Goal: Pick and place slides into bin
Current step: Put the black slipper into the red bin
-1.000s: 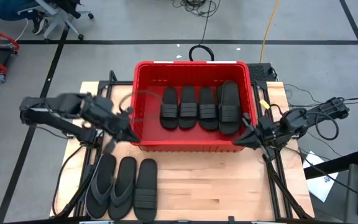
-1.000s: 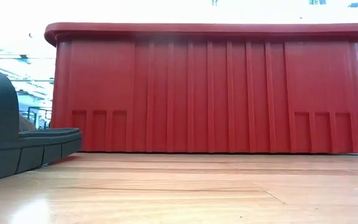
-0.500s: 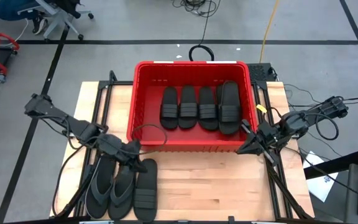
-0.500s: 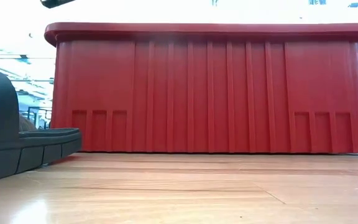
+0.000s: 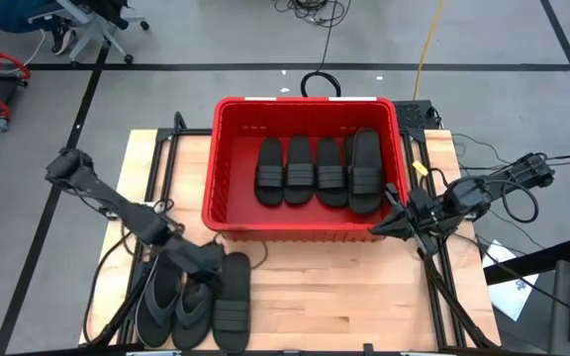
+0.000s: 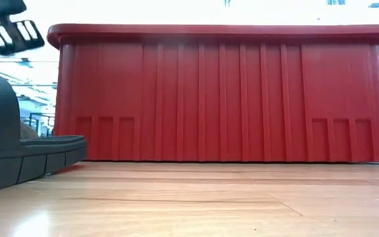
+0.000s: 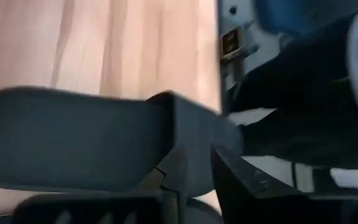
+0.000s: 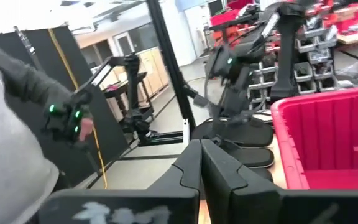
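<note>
Left tool point(image 5: 209, 259) right over middle slide point(image 5: 194, 303), long axis near-far, can't tell my grip; right tool point(image 5: 389, 225) closed, parked by bin point(image 5: 228, 114).

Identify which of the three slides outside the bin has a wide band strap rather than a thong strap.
The slide nearest the table's middle, rightmost of the three in the high view; the other two slides have Y-shaped thong straps.

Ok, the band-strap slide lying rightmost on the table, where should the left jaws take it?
Probably across the ribbed band of that slide, coming straight down. It lies sole-down, so the raised strap is the graspable part. The left gripper is above the middle slide's bin-side end.
</note>
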Robot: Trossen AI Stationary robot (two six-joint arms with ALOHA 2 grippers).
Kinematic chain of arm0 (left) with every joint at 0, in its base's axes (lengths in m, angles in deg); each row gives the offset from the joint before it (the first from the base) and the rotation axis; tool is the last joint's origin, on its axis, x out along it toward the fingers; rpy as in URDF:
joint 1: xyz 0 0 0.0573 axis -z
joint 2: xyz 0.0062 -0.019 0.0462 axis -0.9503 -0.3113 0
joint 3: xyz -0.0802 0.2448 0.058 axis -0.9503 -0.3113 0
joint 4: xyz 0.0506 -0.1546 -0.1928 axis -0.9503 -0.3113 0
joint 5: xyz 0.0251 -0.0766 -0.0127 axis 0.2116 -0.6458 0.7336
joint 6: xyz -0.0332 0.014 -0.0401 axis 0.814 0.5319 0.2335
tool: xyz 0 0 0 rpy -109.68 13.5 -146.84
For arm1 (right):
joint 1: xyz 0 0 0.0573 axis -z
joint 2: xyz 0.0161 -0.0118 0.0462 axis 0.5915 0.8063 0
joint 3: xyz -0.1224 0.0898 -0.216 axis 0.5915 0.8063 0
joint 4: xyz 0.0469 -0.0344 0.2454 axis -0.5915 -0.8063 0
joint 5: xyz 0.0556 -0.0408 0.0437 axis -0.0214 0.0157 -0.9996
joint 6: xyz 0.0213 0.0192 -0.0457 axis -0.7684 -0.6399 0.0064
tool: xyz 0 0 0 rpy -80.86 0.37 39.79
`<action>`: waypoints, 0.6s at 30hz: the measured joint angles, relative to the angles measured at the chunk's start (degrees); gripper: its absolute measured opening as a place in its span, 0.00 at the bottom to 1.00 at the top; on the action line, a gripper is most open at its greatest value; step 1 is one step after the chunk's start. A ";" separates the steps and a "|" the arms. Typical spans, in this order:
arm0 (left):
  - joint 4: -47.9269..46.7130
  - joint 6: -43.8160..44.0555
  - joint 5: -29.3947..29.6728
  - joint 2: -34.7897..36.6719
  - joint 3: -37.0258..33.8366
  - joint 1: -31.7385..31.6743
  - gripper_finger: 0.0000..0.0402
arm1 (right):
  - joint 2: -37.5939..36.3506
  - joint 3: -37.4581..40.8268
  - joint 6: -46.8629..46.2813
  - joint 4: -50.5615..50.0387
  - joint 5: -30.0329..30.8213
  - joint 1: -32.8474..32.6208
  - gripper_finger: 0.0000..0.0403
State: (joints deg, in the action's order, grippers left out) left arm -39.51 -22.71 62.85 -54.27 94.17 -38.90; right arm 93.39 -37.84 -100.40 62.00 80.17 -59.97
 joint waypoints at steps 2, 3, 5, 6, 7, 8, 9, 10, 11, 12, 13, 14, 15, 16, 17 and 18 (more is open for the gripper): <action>0.54 -1.19 -1.24 -2.90 -0.44 -0.11 0.21 | 0.00 0.00 -1.66 0.00 0.57 0.00 0.00; 0.46 -2.19 -1.99 -4.35 -0.55 -0.12 0.23 | 0.00 0.00 -2.33 0.00 0.56 0.00 0.00; 1.96 -4.86 -3.76 -6.76 -0.61 0.03 0.26 | 0.02 0.00 -3.09 0.02 0.58 0.00 0.00; 3.39 -6.40 -4.55 -7.47 -0.60 0.03 0.28 | 0.02 0.00 -3.72 0.04 0.56 0.00 0.00; 4.90 -7.48 -5.32 -7.99 -0.60 -0.01 0.30 | 0.02 0.00 -4.23 0.09 0.56 0.00 0.00; 6.21 -7.93 -5.99 -8.52 -0.53 -0.25 0.33 | 0.04 0.00 -4.76 0.26 0.56 0.00 0.00; 6.86 -8.23 -6.67 -9.00 -0.51 -0.52 0.35 | 0.06 0.00 -5.22 0.41 0.56 0.00 0.00; 6.76 -8.75 -7.57 -9.49 -0.51 -0.77 0.37 | 0.07 0.00 -5.59 0.46 0.57 0.00 0.00; 6.48 -9.14 -8.97 -10.00 -0.51 -1.15 0.40 | 0.04 0.00 -6.19 0.46 0.58 0.00 0.00; 6.04 -9.51 -10.28 -10.46 -0.51 -1.51 0.43 | 0.04 0.00 -6.84 0.49 0.56 0.00 0.00; 5.14 -9.66 -11.06 -10.83 -0.51 -1.74 0.46 | 0.09 0.00 -7.37 0.51 0.57 0.00 0.00; 4.24 -9.62 -11.34 -11.21 -0.51 -1.92 0.48 | 0.14 0.00 -7.87 0.56 0.58 0.00 0.00; 4.09 -9.42 -11.51 -11.73 -0.53 -2.07 0.52 | 0.22 0.00 -8.24 0.69 0.58 0.00 0.00; 4.52 -9.12 -12.21 -12.36 -0.52 -2.30 0.55 | 0.26 0.00 -8.29 0.72 0.56 0.00 0.00; 4.96 -8.92 -13.34 -12.99 -0.52 -2.53 0.58 | 0.40 0.00 -8.29 0.74 0.58 0.00 0.00; 5.33 -8.91 -14.66 -13.65 -0.52 -2.64 0.60 | 0.54 0.00 -8.30 0.90 0.58 0.00 0.00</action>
State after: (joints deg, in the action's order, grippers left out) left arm -34.17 -31.62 48.20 -67.92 93.65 -41.54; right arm 93.93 -37.84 -108.70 62.90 80.76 -59.97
